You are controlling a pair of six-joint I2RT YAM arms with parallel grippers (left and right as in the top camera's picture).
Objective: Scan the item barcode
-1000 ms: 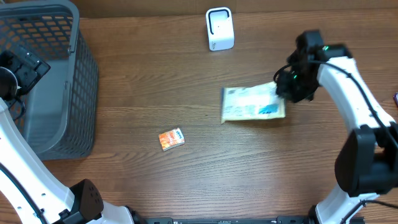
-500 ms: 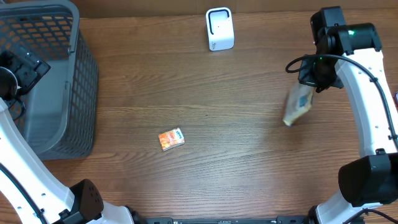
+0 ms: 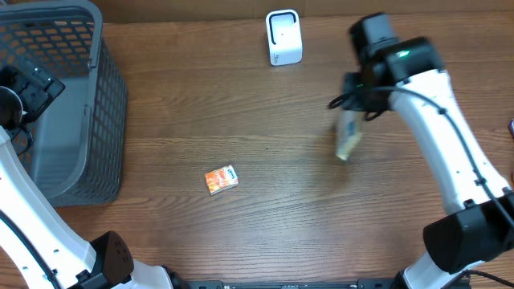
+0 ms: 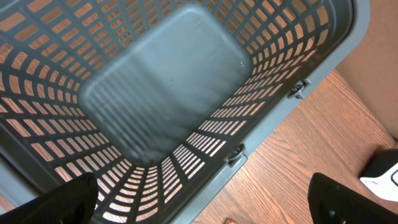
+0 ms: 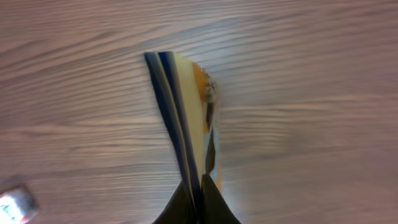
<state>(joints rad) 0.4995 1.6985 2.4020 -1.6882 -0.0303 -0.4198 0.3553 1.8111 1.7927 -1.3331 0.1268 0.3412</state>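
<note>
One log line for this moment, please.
right gripper: shut on packet, hanging edge-on | left gripper: open above basket | scanner: apart from packet | orange box: on table

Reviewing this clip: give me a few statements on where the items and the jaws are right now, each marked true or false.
1. The right gripper is shut on the flat packet, which hangs edge-down. True.
2. The small orange packet lies inside the grey basket. False: it lies on the table, outside the basket.
3. The left gripper is over the basket, jaws open. True.
4. The white scanner touches the orange packet. False: it stands well apart, near the far edge.
</note>
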